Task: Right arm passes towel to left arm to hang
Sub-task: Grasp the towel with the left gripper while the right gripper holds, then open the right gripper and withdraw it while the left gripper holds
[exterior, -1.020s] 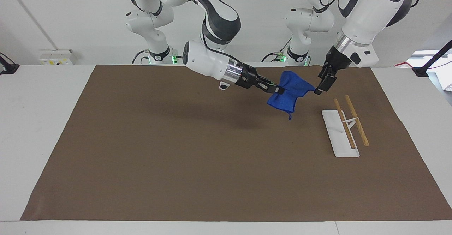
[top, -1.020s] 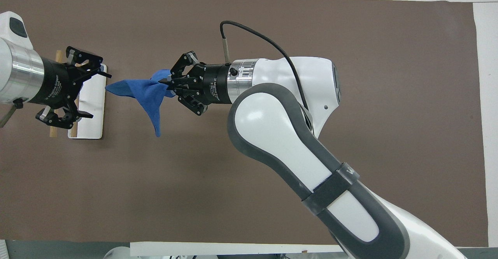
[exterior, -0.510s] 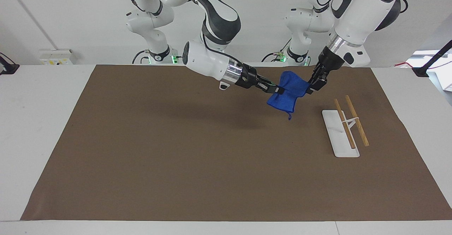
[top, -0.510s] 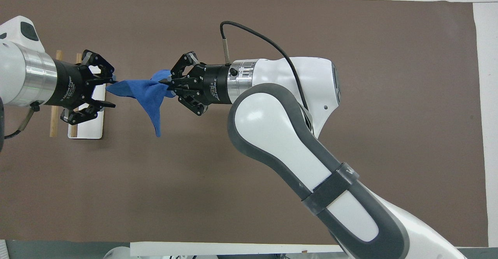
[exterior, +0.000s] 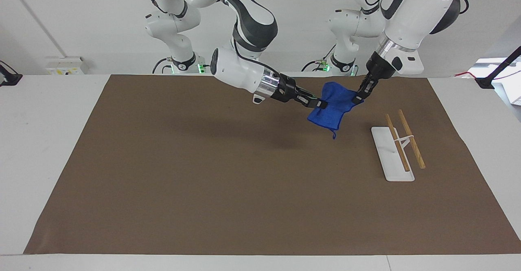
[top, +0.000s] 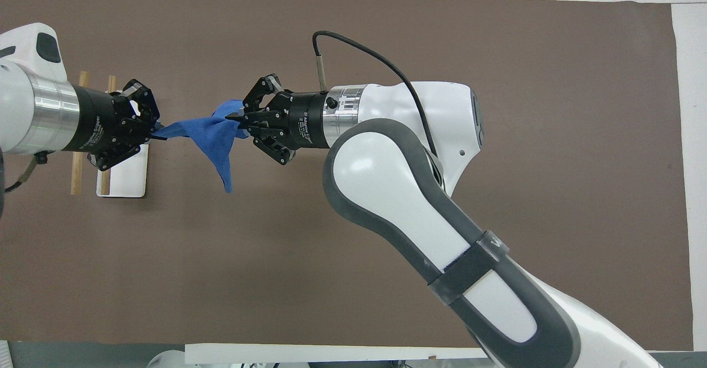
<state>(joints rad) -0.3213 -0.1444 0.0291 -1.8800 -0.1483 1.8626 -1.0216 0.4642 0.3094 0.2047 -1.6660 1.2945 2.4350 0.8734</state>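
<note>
Blue fuzzy towel [exterior: 333, 106] hangs over the brown tabletop [exterior: 203, 173] between my grippers — right gripper [exterior: 316, 102] clamps it, left gripper [exterior: 360, 97] pinches its corner. Handover step — next, my right should release.

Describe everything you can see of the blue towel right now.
The towel is a bright blue, fuzzy-looking cloth, bunched and held in the air over the brown mat, clear of the table. The right gripper pinches one end and the left gripper has shut on the other, so it stretches between them. A loose flap hangs down to a point with a small loop at its tip. It hangs beside the white rack, not touching it.
</note>
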